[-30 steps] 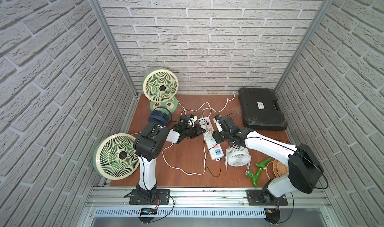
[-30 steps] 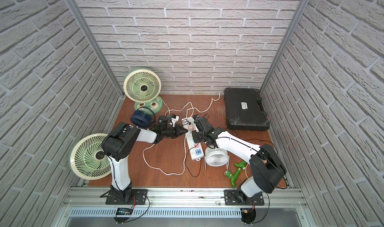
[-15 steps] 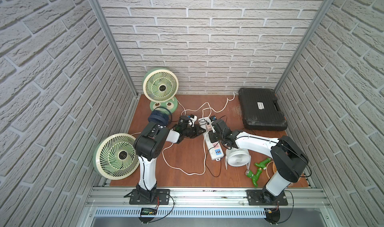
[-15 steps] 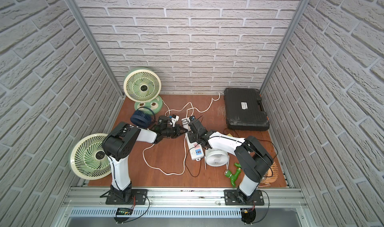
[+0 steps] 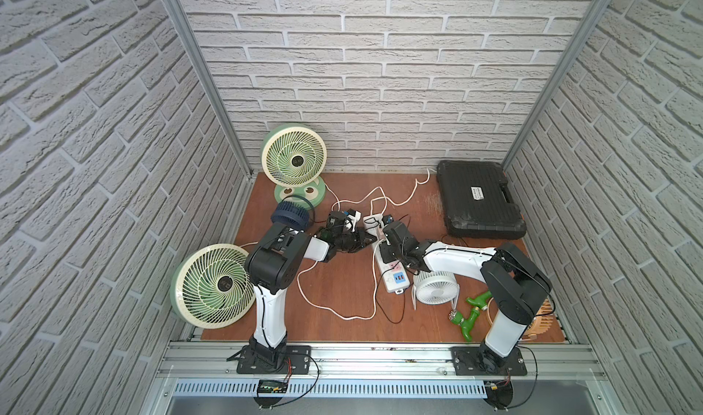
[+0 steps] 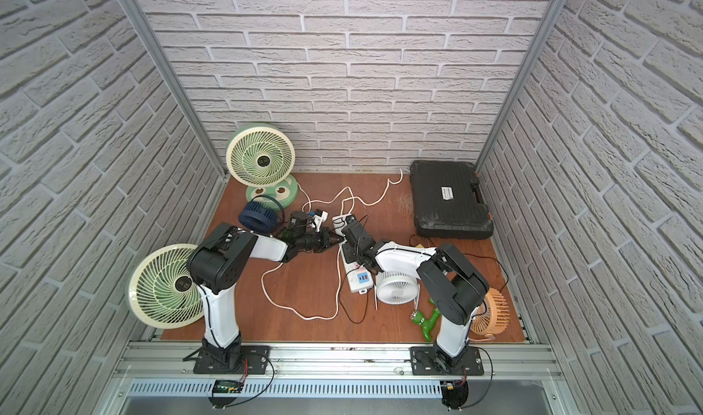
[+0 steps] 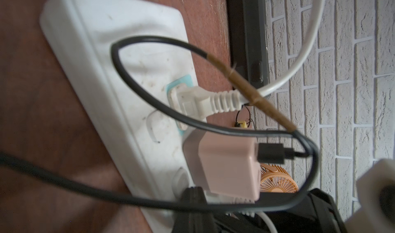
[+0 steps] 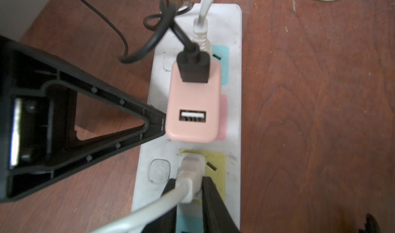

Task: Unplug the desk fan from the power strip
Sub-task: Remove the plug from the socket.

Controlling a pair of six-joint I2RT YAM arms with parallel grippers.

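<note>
Power strip (image 8: 234,93), long, white and smudged with grime, lies lengthwise in the middle of the table (image 5: 342,272). Its near end, with the blue USB panel, is just beside a small white fan (image 5: 433,289). I can read no brand or lettering on it. Beyond the panel run pastel sockets, the ones in sight being teal, yellow, pink, then teal again. At the yellow one, next to a rounded white button (image 8: 159,170), the right gripper (image 8: 189,179) is clamped on an off-white plug (image 8: 190,163) seated in the socket, a finger on each side. Next along, a pink adapter (image 8: 192,105) stands in the pink socket, one USB port empty and a black USB plug (image 8: 193,69) in the other. The left gripper (image 8: 161,124) is clenched with nothing in it, its tip touching the adapter's side. A white plug (image 7: 192,99) sits in the far teal socket. White and black cords loop over the reddish-brown wooden board. A large green fan (image 5: 213,283) stands at the near left edge and an orange fan (image 6: 490,314) at the near right. Farther back are a navy fan (image 5: 289,215), a second green fan (image 5: 295,160) by the rear wall, and a black case (image 5: 479,200) whose white label is too small to read. White brick-patterned walls (image 5: 380,89) enclose three sides.
</note>
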